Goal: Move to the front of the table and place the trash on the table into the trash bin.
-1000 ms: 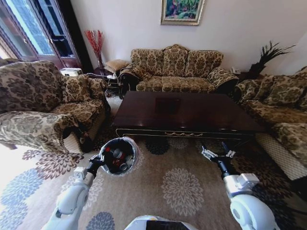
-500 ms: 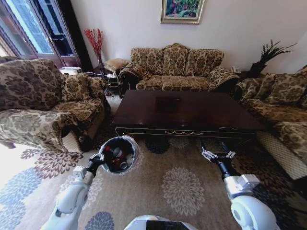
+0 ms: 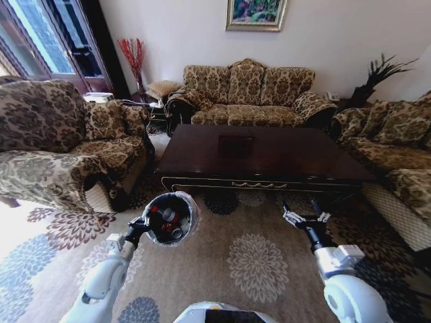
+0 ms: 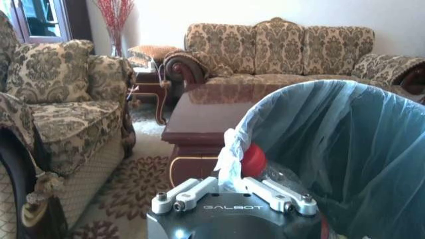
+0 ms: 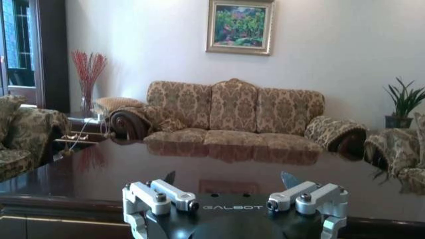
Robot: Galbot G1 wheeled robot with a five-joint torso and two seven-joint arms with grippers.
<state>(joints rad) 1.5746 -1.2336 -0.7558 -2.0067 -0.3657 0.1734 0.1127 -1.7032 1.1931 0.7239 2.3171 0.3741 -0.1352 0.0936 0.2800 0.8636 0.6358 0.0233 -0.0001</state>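
Table [image 3: 269, 158] top bare, open to reach (armchair [image 3: 60, 148] seemingly crowds left).

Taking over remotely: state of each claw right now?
Left claw: shut on the trash bin rim.
Right claw: open, holding nothing.

This is a home living room. Patterned brown sofas [image 3: 246, 95] stand around a dark wooden coffee table [image 3: 262, 156] on a flowered carpet [image 3: 254, 259]. A framed painting [image 3: 256, 15] hangs on the pale wall, with a potted plant [image 5: 401, 103] in one corner and red twigs in a vase [image 3: 133, 60] beside tall glass doors [image 3: 42, 42].
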